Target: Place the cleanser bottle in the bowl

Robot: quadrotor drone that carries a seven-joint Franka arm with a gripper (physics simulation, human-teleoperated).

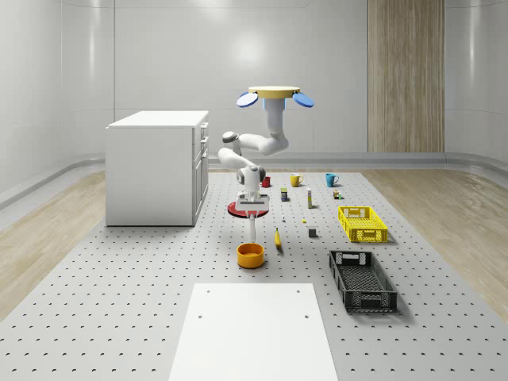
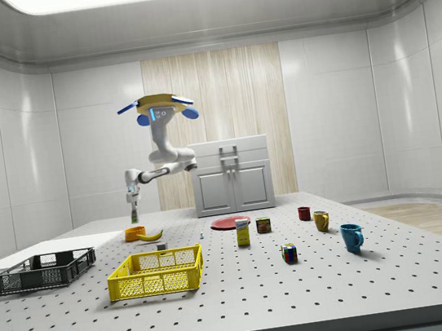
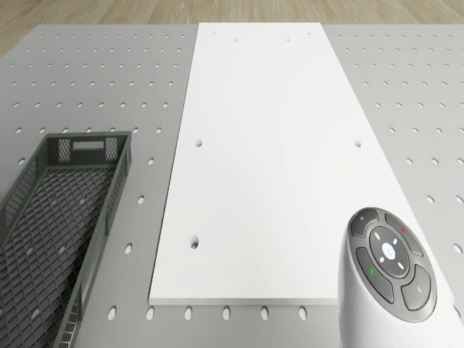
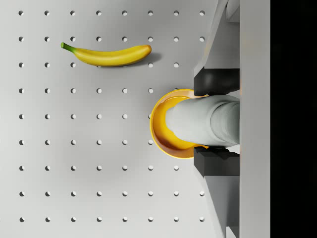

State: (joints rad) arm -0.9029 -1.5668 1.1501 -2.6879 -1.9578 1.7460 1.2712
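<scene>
The drone hovers above the perforated table, and its arm bends down toward the table's front. My gripper is shut on the white cleanser bottle, which hangs upright just above the orange bowl. In the side view the gripper holds the bottle over the bowl, clear of its rim. In the wrist view the bottle sits between the black pads, over the bowl.
A banana lies right beside the bowl. A red plate and a white cabinet stand behind. The yellow crate and black crate are at the whole-scene view's right. A white board lies in front.
</scene>
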